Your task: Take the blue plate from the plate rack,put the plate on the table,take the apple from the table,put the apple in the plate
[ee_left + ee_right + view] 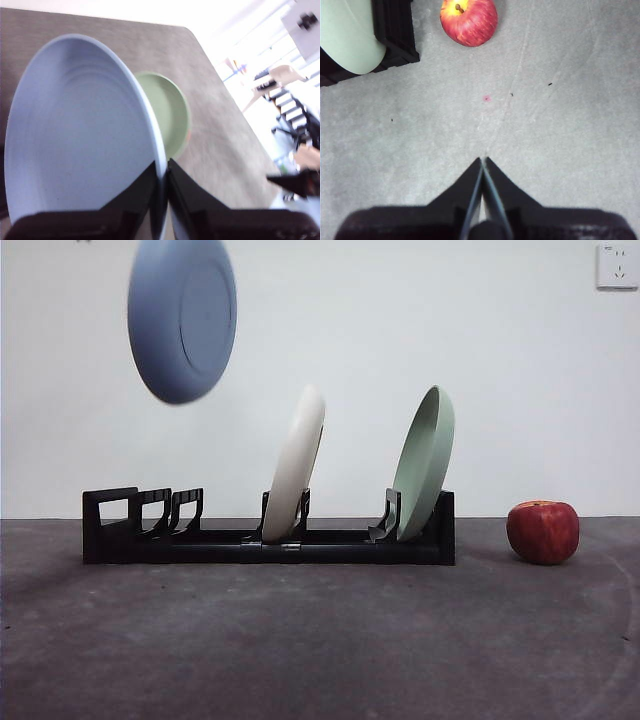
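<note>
The blue plate (pixel 182 318) hangs on edge high above the left end of the black plate rack (pixel 268 538), clear of its slots. My left gripper (pixel 163 172) is shut on the plate's rim (pixel 150 125); the arm itself stays out of the front view. The red apple (pixel 543 531) rests on the table (pixel 320 640) to the right of the rack. My right gripper (pixel 482 165) is shut and empty, hovering over bare table some way from the apple (pixel 468 21).
A cream-white plate (pixel 296 466) stands in the rack's middle slot and a pale green plate (pixel 425 462) in its right slot. The left slots hold nothing. A wall socket (pixel 617 266) sits at the upper right.
</note>
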